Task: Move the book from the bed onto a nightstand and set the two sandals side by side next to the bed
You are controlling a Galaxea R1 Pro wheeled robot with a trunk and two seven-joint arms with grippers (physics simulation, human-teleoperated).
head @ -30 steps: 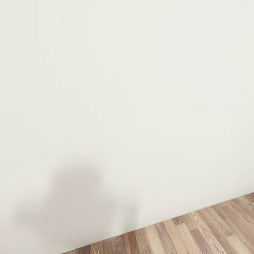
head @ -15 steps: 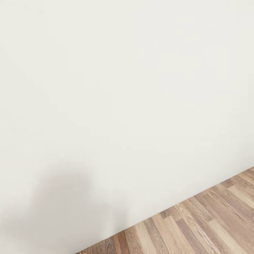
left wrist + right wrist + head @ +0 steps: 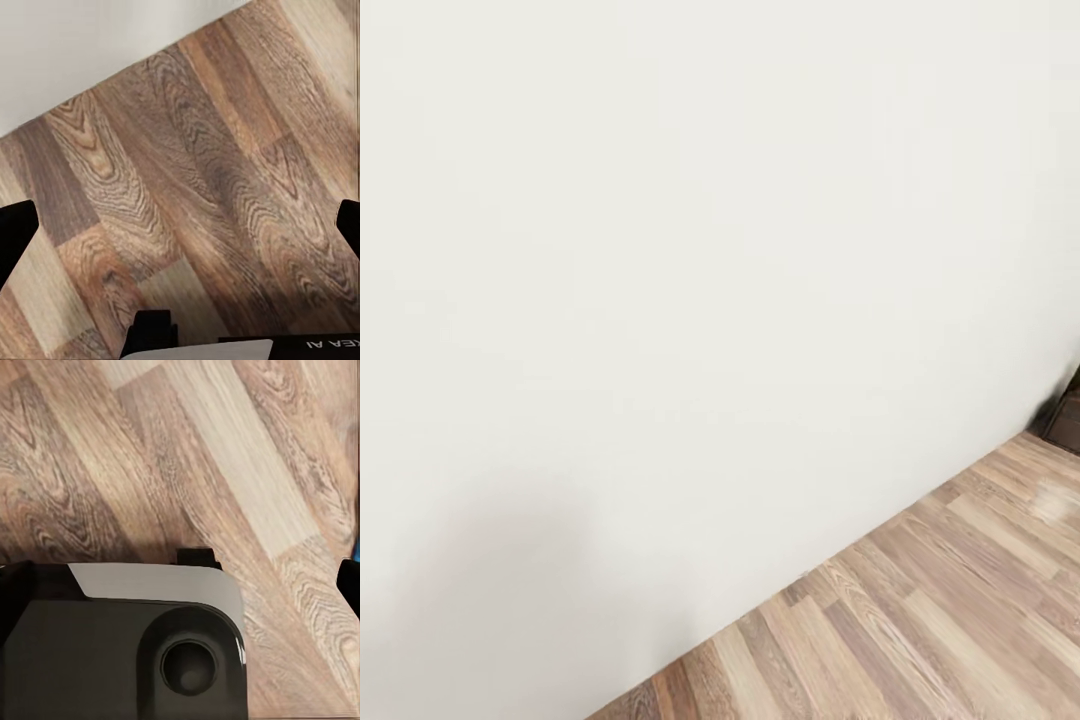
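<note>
Wall (image 3: 660, 250) meets plank floor (image 3: 920, 610); left tool (image 3: 180, 225) and right tool (image 3: 180, 577) both spread, empty.

Partial upside-down letters "AI" on the dark robot part (image 3: 315, 347).

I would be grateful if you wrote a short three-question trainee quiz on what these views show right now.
1. True or false: the head view looks at a white wall meeting a wood floor.
2. What sits at the far right edge of the head view? A) a blue sandal B) a dark brown corner of furniture C) a book
3. Fill in: in the left wrist view, the left gripper hangs over the ____.

Key
1. True.
2. B; too little shows to name it.
3. Floor; its dark fingertips stand wide apart with nothing between them.
</note>
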